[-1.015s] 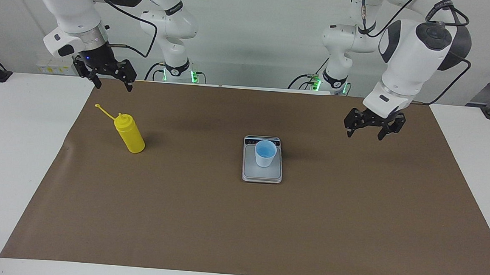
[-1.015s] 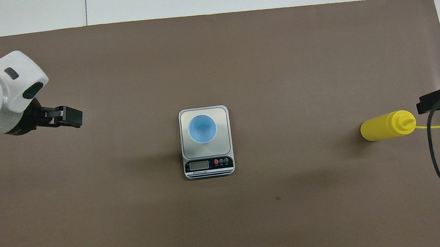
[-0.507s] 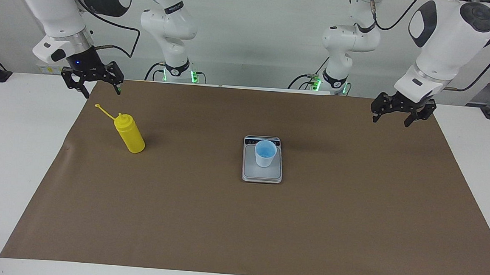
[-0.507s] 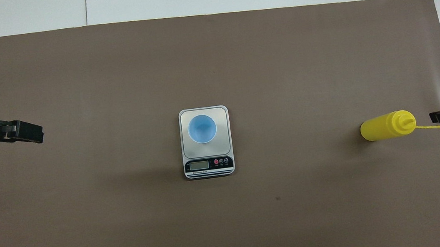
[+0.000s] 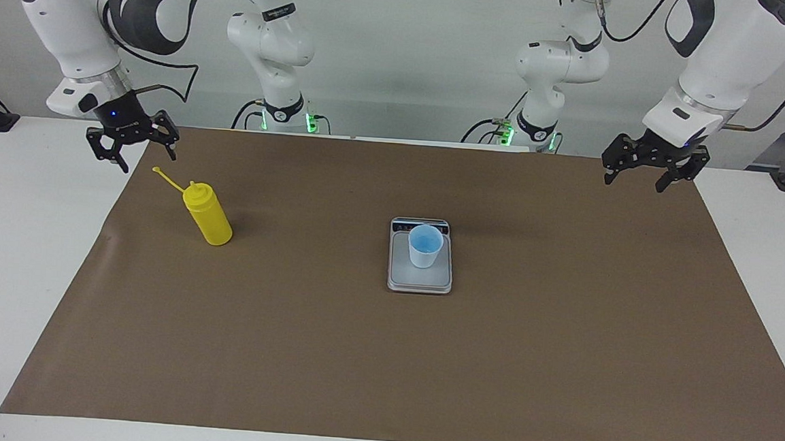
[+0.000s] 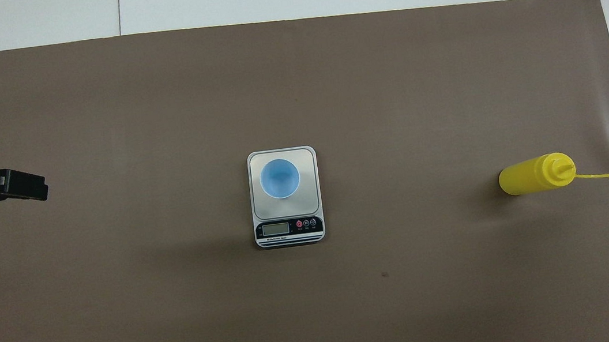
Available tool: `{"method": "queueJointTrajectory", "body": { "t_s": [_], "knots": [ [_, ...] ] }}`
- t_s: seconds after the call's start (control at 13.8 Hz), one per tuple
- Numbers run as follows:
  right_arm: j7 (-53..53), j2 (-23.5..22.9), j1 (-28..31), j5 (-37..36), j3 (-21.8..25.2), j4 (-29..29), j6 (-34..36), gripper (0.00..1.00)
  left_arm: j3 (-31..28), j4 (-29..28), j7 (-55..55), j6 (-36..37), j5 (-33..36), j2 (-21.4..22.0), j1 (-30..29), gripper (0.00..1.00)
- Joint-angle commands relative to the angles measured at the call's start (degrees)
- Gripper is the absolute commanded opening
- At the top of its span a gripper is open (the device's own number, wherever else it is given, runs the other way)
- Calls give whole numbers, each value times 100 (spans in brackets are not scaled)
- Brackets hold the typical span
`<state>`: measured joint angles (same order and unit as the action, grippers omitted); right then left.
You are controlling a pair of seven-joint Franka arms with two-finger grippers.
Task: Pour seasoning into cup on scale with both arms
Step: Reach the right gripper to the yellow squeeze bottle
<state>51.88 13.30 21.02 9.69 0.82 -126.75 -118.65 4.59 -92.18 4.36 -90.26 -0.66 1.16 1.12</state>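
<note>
The seasoning bottle [image 5: 207, 223] stood upright toward the right arm's end of the counter [image 5: 30, 246] — the right gripper [image 5: 133, 142] hung above its cap strap [image 5: 167, 179], jaws released and empty. The left gripper [image 5: 653, 165] waited, likewise released. A firm mid-body grasp looked wisest; nothing blocked the way to the cup [image 5: 425, 246] on the scale [image 5: 419, 280]

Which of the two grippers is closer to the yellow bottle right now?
The right gripper. It hangs open above the mat's edge beside the bottle, near its cap strap. The left gripper, also open, is up at the table's other end, with the scale in between.
</note>
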Motion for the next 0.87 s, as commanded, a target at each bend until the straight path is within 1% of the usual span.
{"method": "queueJointTrajectory", "body": {
  "t_s": [0.0, 0.14, 0.22, 0.29, 0.36, 0.65, 0.8],
  "knots": [
    [734, 182, 306, 488, -29, -587, -474, 100, 77, 121, 21, 202, -118, 69, -130, 100],
    [1138, 138, 473, 1024, -21, -763, -519, 100, 60, 174, 12, 377, -110, 78, -130, 100],
    [1462, 112, 552, 1305, -29, -877, -615, 100, 86, 192, 12, 291, -118, 95, -130, 100],
    [1909, 94, 622, 1621, -21, -1069, -807, 100, 95, 140, 99, 273, -110, 208, -130, 100],
    [2287, 112, 631, 1937, -29, -1202, -931, 100, 95, 96, 74, 281, -118, 244, -130, 100],
    [3361, 77, 631, 3273, -21, -1404, -967, 100, 95, 25, 39, 299, -110, 271, -121, 100],
    [3897, -37, 745, 3705, -21, -1615, -1116, 100, 86, 25, 39, 299, -110, 271, -130, 100]
  ]
}}
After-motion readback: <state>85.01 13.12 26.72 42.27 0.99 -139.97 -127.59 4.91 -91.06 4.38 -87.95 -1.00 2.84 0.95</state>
